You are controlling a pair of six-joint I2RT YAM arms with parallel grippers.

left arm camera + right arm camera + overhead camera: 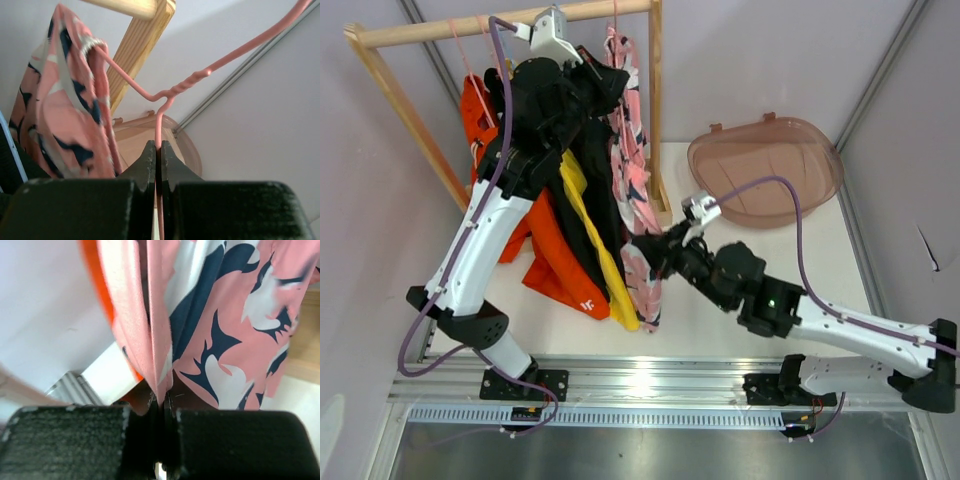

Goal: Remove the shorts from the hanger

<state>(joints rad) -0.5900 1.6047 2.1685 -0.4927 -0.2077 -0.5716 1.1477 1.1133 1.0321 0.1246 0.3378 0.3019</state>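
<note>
1. Pink floral shorts (632, 170) hang on a pink wire hanger (200, 77) near the right end of the wooden rack's (510, 28) rail, at the table's (720, 310) far left corner. The orange pair (555, 265) and yellow pair (610, 280) hang just beside them.
2. My left gripper (158, 150) is clamped on the hanger wire below its twisted neck.
3. My right gripper (162, 401) is pinched shut on the floral pair's side, partway down.
4. I judge the step in hand to be: hanger steadied, fabric gripped, pull not yet begun.
5. Next I'd draw the fabric down and toward the table's near edge, slowly. I'd hold the hanger firm so the waistband slides off the wire without snagging.
</note>
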